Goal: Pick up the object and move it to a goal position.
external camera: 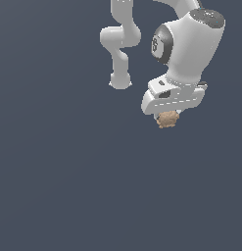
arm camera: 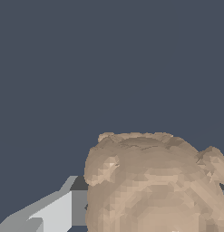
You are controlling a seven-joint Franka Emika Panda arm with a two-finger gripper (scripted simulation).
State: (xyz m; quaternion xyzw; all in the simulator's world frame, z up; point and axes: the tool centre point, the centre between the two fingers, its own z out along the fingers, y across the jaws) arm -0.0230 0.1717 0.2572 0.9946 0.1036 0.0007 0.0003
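**Object at the fingers, under the white hand**

You have 1 arm in frame, 2 views. In the exterior view the arm's white links (external camera: 123,39) run from the upper middle toward the exterior view's right, ending in the large wrist housing (external camera: 191,46) and the hand body below it. The gripper (external camera: 167,116) points downward.

The object (external camera: 167,119), a small tan lump with knobbly bumps, sits directly beneath the hand, touching its underside, and is much smaller than the hand.

In the wrist view the object (arm camera: 154,186) fills the lower part of the picture, close to the camera. 1 grey-white finger (arm camera: 54,213) shows just beside it, reaching its edge; the other is hidden behind the lump.

Fingers: they appear closed against the object, with the lump between them, but you only see 1 contact side, so treat the grasp as probable.

The background is uniform dark grey-blue (external camera: 59,171) in both views; you cannot tell from these whether the object rests on a surface or hangs clear.
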